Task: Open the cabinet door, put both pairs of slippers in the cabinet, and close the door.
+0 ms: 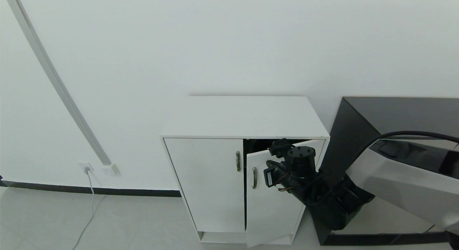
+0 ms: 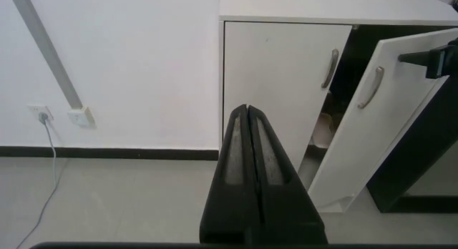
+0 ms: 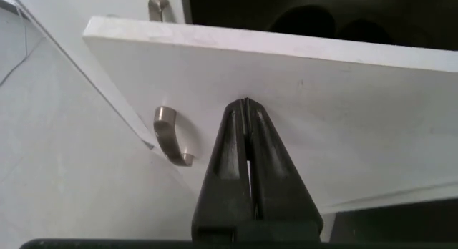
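At the white cabinet (image 1: pixel 244 115) front | right door (image 1: pixel 276 210) ajar | right gripper (image 3: pixel 246 106) jaws pinched together, tip against door's outer face near its top edge | left gripper (image 2: pixel 247 109) pinched too, near and left | risk: tip may skid over edge, door swings loose.

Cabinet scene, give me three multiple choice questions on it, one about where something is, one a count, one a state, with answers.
1. Where is the right gripper?
A. At the outer face of the right-hand door
B. On the cabinet's top
C. At the wall socket

2. How many door handles show on the cabinet?
A. One
B. Two
C. Four

3. What state is the left-hand door in?
A. Swung wide
B. Shut
C. Taken off

Answers:
1 A, its closed tips point at that door's white face, close up.
2 B, one handle on each door.
3 B, it lies flush with the cabinet front while the right-hand one stands ajar.
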`<state>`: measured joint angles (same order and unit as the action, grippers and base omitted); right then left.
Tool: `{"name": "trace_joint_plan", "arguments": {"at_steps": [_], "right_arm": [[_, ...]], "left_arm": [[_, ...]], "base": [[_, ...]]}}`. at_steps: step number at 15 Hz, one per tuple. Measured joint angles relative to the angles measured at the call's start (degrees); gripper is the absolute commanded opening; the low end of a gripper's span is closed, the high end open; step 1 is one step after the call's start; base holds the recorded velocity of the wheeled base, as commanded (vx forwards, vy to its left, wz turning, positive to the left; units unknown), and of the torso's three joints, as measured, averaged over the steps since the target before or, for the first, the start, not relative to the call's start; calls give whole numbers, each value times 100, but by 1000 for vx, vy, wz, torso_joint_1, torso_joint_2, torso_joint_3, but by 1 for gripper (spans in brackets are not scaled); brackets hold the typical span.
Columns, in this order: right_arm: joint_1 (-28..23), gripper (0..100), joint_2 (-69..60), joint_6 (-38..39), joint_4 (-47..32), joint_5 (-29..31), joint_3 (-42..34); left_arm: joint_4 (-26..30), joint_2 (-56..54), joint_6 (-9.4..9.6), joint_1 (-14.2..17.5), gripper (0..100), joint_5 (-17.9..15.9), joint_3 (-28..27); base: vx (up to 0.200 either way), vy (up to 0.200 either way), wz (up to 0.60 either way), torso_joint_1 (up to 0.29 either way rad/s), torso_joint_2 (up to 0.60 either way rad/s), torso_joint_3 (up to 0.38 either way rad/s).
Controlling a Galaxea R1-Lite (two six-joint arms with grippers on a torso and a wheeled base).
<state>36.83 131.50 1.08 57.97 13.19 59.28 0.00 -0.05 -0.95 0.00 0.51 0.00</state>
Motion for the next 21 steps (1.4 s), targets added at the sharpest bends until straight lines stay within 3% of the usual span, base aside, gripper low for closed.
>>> {"name": "trace_joint_plan", "arguments": {"at_steps": [13,21], "right_arm": [[-422,0,783,-27,-547,-2,1629],[-419,0,614,-2,-462,16,1331]], "left_arm": [[0,0,0,0,0,0,0],[0,0,0,0,0,0,0]], "base": [[0,0,0,0,0,0],[0,0,0,0,0,0]]}}
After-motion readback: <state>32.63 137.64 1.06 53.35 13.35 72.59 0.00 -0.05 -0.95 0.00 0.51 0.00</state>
